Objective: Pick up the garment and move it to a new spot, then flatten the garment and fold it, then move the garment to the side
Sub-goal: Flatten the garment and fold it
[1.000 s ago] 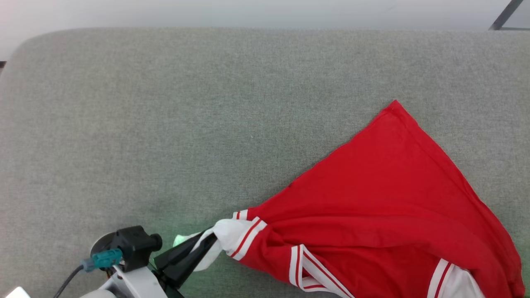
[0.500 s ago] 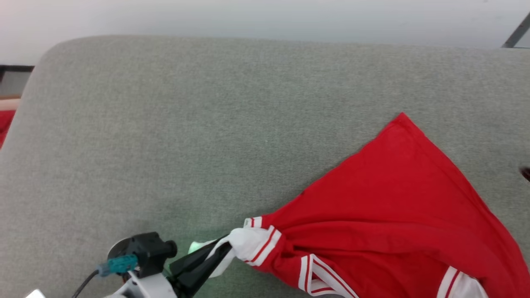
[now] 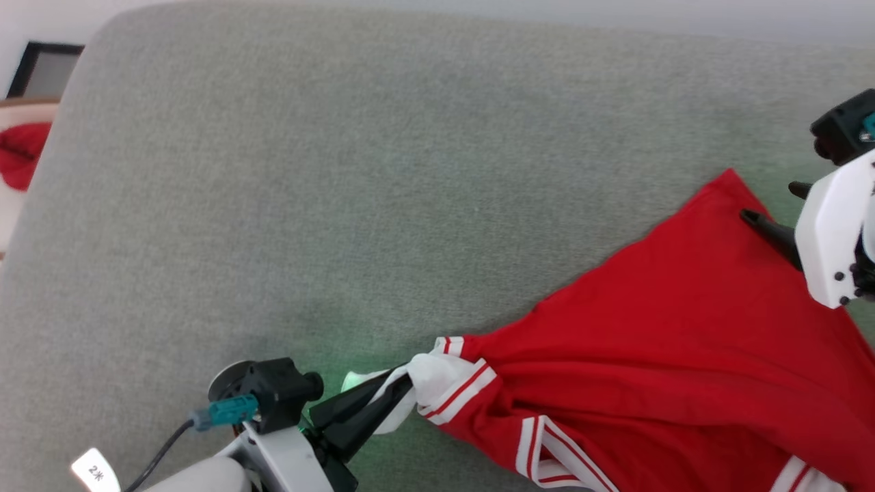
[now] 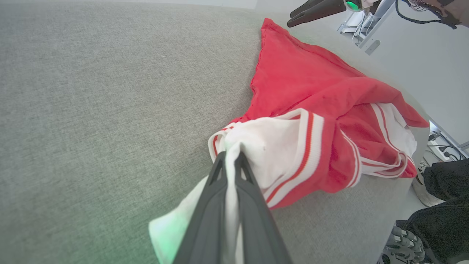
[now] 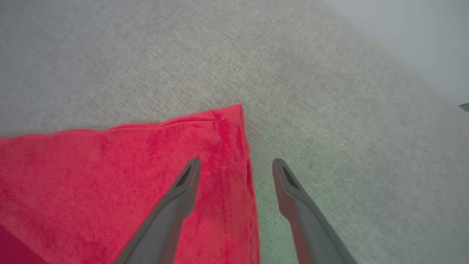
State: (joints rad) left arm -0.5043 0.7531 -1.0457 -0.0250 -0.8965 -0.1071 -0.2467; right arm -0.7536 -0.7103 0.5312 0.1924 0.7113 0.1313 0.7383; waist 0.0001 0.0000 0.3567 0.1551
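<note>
So the left hand (image 3: 405,381) is pinching a white sleeve of the garment (image 3: 670,342), with its fingers pressed together and cloth bunched between them. The right hand (image 3: 769,202) is spread wide at the shirt's far red corner and isn't gripping anything. The jersey lies on the grey fabric desk (image 3: 273,171), toward the near right part, drawn out into a rough triangle between those two spots. My guess is that's the whole idea: hold one end, take the opposite corner, then stretch it flat for folding.

The views really differ here. The right wrist view shows the spread fingers straddling the shirt's side edge just below the corner, one over red cloth and one over bare desk. You can't get that as clearly from the head view. I can't tell if they're touching down, though. The left wrist view shows how much sleeve is wadded into the pinch, plus striped trim heaped up behind it, so it's far from flat. I don't see any lettering, so it's probably lying face down.
</note>
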